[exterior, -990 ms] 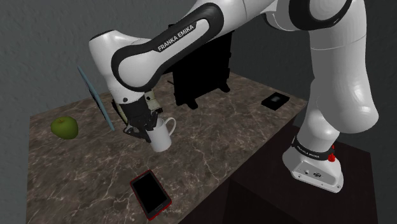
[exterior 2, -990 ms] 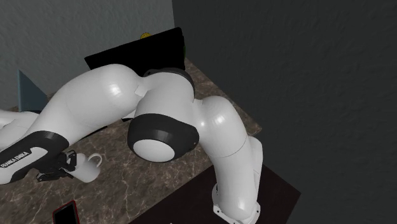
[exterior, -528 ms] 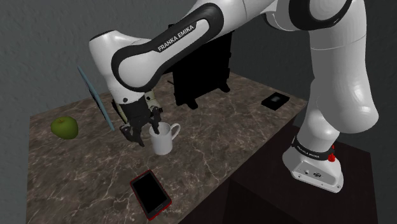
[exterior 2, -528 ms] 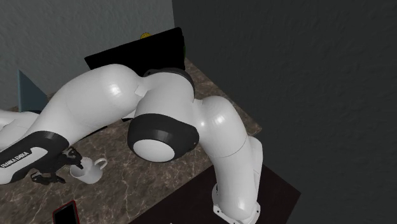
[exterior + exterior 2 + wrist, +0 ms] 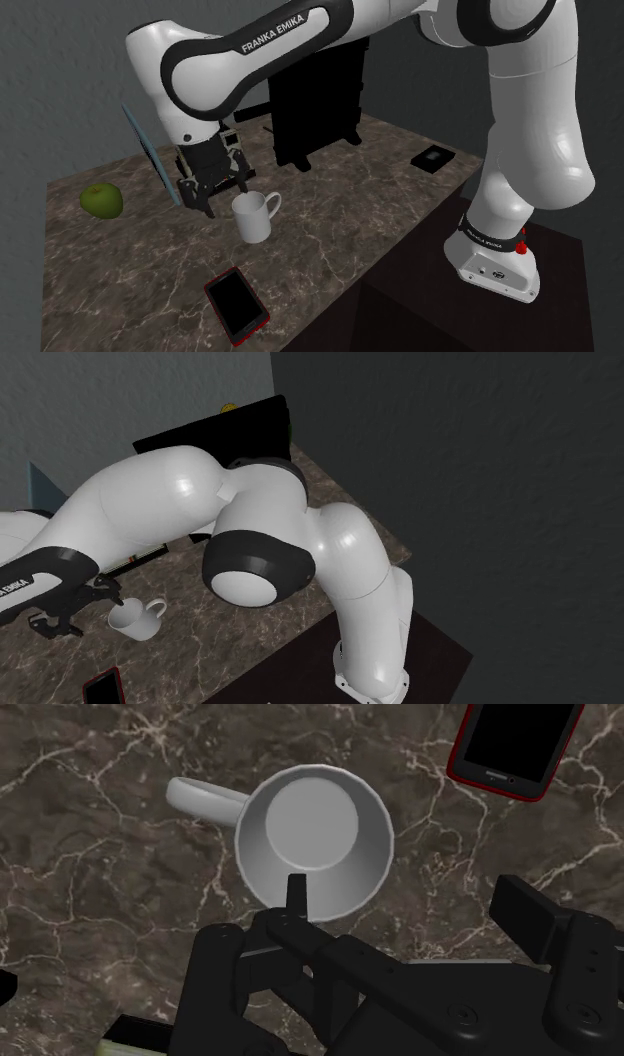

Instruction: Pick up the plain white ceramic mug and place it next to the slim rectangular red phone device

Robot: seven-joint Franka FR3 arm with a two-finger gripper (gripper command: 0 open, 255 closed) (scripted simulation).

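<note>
Mug (image 5: 254, 217) stands upright on the table (image 5: 120, 260) near the red phone (image 5: 236, 305), my gripper (image 5: 215, 197) hanging wide open just above and beside it, holding nothing, so I judge placement done.

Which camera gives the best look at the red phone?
The shoulder view: the whole red phone lies screen up, unobstructed. The wrist view crops one end; the second exterior view catches part at the frame's edge.

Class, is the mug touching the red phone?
Apart. The wrist view shows bare tabletop between the mug and the phone.
</note>
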